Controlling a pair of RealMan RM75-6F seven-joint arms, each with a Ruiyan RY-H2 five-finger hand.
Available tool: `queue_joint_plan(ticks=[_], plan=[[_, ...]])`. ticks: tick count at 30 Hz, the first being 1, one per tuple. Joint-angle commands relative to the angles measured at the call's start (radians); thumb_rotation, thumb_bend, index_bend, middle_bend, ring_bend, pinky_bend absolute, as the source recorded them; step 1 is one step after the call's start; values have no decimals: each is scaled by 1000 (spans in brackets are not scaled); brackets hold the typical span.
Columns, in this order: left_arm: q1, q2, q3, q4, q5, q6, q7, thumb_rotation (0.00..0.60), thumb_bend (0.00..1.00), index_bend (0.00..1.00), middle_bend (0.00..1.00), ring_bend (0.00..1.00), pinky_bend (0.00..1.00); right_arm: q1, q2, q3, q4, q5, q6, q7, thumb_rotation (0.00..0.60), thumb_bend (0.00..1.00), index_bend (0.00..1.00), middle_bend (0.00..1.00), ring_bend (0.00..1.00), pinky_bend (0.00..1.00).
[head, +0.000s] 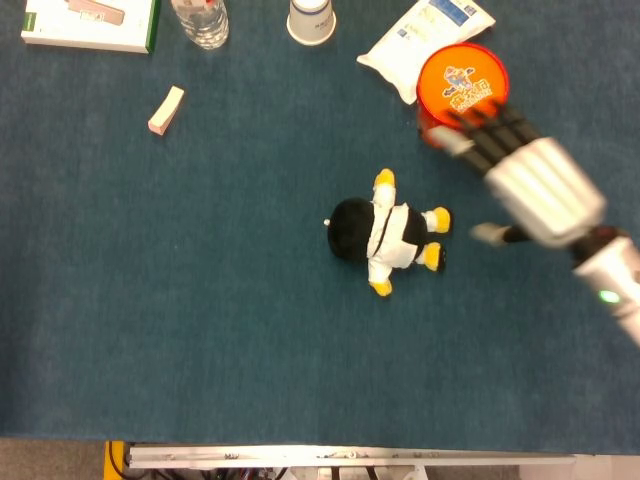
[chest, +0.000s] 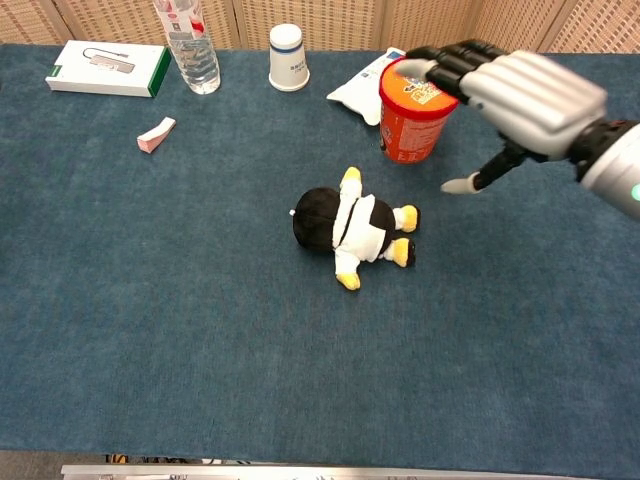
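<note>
With the penguin (head: 385, 234) lying mid-table and free, the right hand (head: 530, 185), fingers (chest: 450, 62) spread and empty above the orange tub (chest: 418, 108), should lift clear toward the right edge without clipping that tub.

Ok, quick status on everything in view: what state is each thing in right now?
Right robot hand: raised, holding nothing, fingers apart above the orange tub.
Plush penguin: lying on the table, free of the hand.
Orange tub: upright, lid on.
Paper cup: upside down.
Water bottle: upright.
White pouch: lying flat.
White box: lying flat, closed.
</note>
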Motion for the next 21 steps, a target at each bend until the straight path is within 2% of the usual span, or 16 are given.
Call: queue_joint_plan(ticks=[1,7,12,21], plan=[[-3,-3,-2,-1,4,1,4,600,249,130,282,258,151,-90,75,-22,-32,-29,102,26,600,0,0,0,0,0],[-10,-14,-9,3,17,12,9,600,249,134,283,258,151,-217,145,-43,5,-33,226,90,600,0,0,35,0,59],[-10,-26,-15,14,35,36,7,600,248,138,282,259,151,-326,173,-61,63,-1,299,142,600,0,0,36,0,63],[-16,-37,-16,7,45,40,31,600,249,138,282,259,151,-445,160,-51,145,59,327,248,600,0,0,36,0,81]])
